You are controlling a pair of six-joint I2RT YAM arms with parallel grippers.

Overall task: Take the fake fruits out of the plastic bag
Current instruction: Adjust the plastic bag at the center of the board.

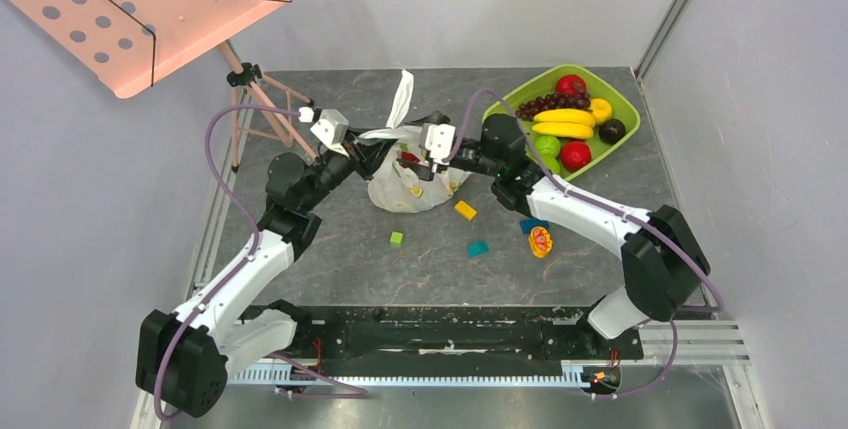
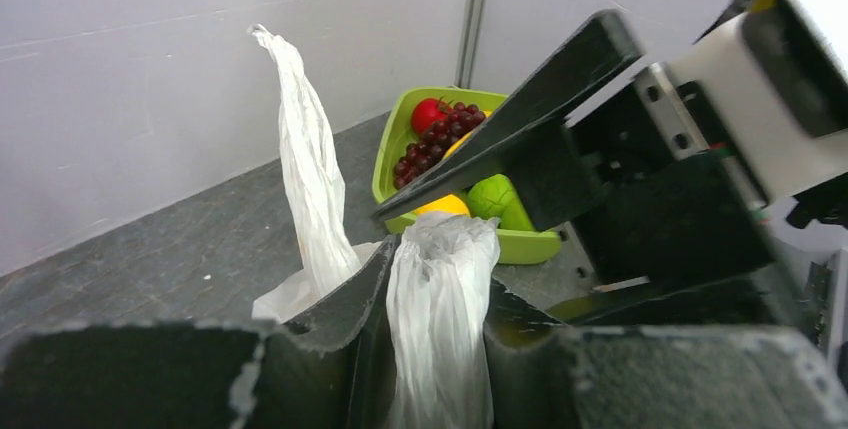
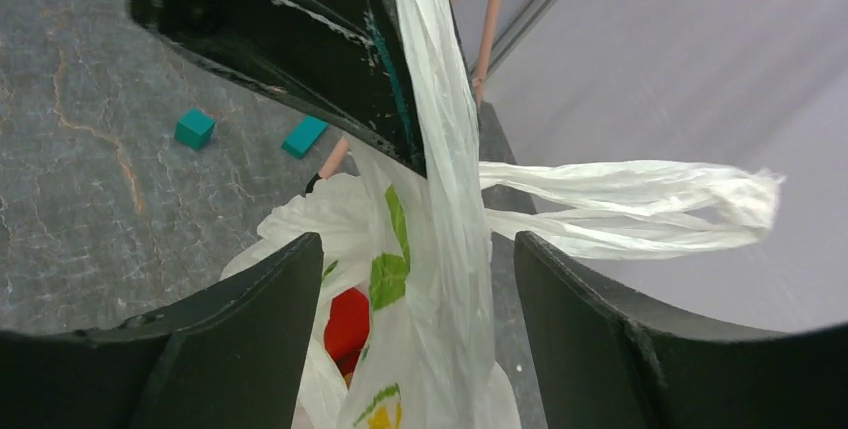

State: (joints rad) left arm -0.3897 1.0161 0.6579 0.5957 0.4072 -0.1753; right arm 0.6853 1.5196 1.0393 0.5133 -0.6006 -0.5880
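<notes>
The translucent white plastic bag sits mid-table, one loop handle standing up. My left gripper is shut on the other handle, and in the left wrist view the bunched plastic is pinched between its fingers. My right gripper is open at the bag's mouth, and in the right wrist view the bag hangs between the spread jaws. A red fake fruit shows inside the bag. An orange-and-red fruit piece lies on the table by the right arm.
A green tray at the back right holds bananas, dark grapes and round fruits. Small blocks lie in front of the bag: yellow, green, teal. A pink music stand rises at the back left, with its tripod legs near the left arm.
</notes>
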